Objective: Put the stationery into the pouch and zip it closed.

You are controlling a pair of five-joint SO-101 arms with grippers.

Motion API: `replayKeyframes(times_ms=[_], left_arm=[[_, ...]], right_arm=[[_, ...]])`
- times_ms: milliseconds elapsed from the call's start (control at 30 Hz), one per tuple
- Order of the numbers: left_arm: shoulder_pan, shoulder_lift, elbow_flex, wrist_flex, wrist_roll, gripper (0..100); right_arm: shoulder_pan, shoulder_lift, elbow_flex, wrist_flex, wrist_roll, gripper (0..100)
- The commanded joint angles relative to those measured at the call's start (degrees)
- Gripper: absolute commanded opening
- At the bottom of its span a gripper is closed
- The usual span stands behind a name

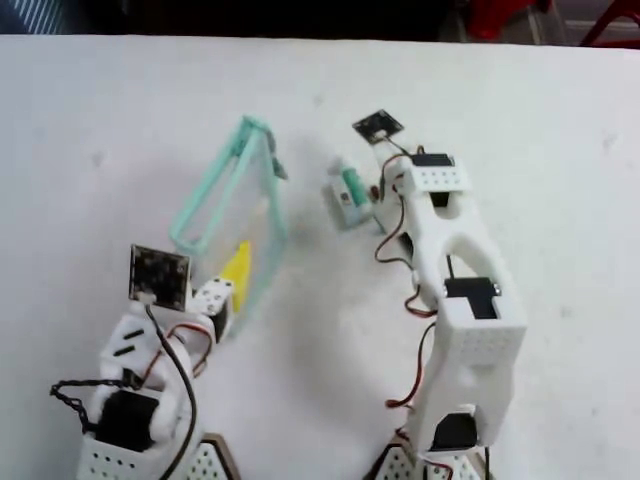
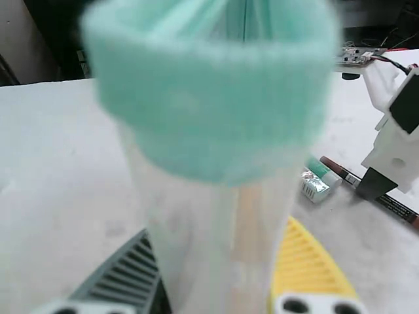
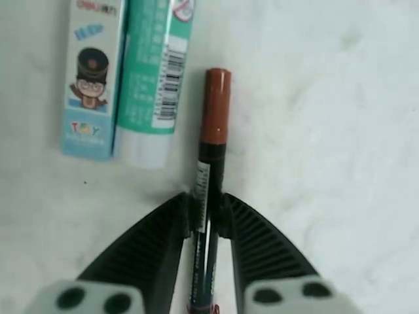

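Right wrist view: right gripper point(image 3: 206, 210) clamps pen point(image 3: 215, 108), not pouched yet. Left gripper point(image 2: 219, 268) grips pouch point(image 1: 228, 200), 9 o'clock of glue stick point(image 1: 351, 186); zip pending.

Clear teal-edged pouch point(image 1: 226, 200) left of centre, left gripper point(image 1: 238, 266) at its near end, glue stick point(image 1: 351, 184) off right.

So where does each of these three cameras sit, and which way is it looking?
High view: fixed above the table, looking down; both arms show, the left one at the pouch.
Left wrist view: on the left wrist, facing along the left gripper, shut on the pouch close up.
Right wrist view: on the right wrist, looking down past the right gripper, shut on the pen, glue stick beside.
Shared: left wrist view also catches that pen and glue stick, farther off.
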Motion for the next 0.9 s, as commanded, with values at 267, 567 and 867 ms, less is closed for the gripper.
replayKeyframes(times_ms=[267,567,867], left_arm=[[-0.1,0.0,-0.4,-2.2,0.9,19],[0.0,0.0,-0.4,-2.2,0.9,19],[0.0,0.0,-0.4,-2.2,0.9,19]], right_arm=[[2.6,-7.3,3.0,-1.0,-3.8,1.7],[2.4,-27.4,26.6,-19.2,-3.8,1.7],[2.4,-44.6,47.2,-37.5,-3.8,1.6]])
